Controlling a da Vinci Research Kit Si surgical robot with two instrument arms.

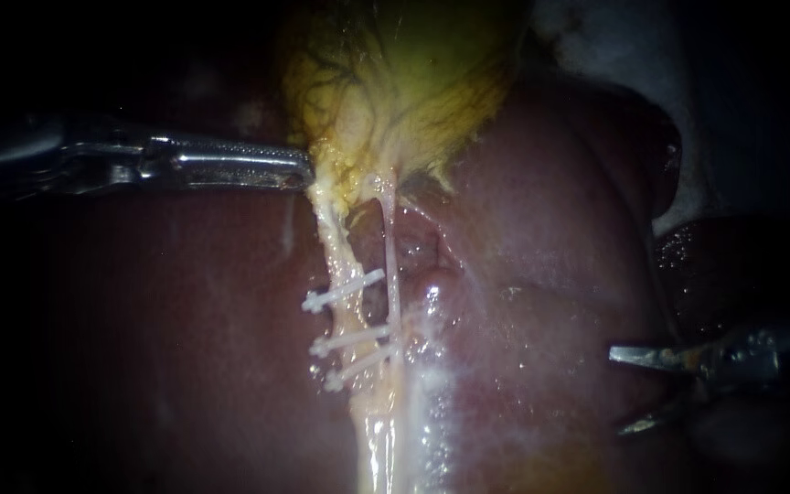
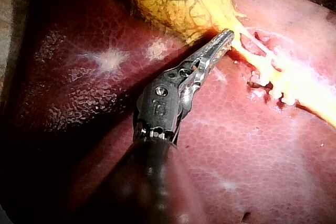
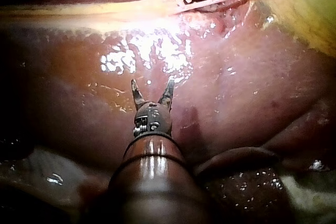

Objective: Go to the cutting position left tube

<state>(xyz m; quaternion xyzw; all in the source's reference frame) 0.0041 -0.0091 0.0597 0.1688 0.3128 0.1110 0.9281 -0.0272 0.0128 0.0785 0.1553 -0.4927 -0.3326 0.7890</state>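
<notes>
Left instrument (image 1: pixel 299 174): jaws clenched on the edge of the gallbladder (image 1: pixel 404 82) at its neck, apparently to keep the tubes below drawn taut against the liver (image 1: pixel 541 302).

Left tube (image 1: pixel 344 265): runs down from the neck and is crossed by three clips (image 1: pixel 356 341), one above and two close together below. The gap between them is the likely cutting site.

Right instrument (image 1: pixel 619 391): jaws released with a clear gap, holding nothing, over bare liver well apart from the left tube.

Judgement: the approach is largely still to do; the open jaws must cross to that gap and straddle the left tube only
</notes>
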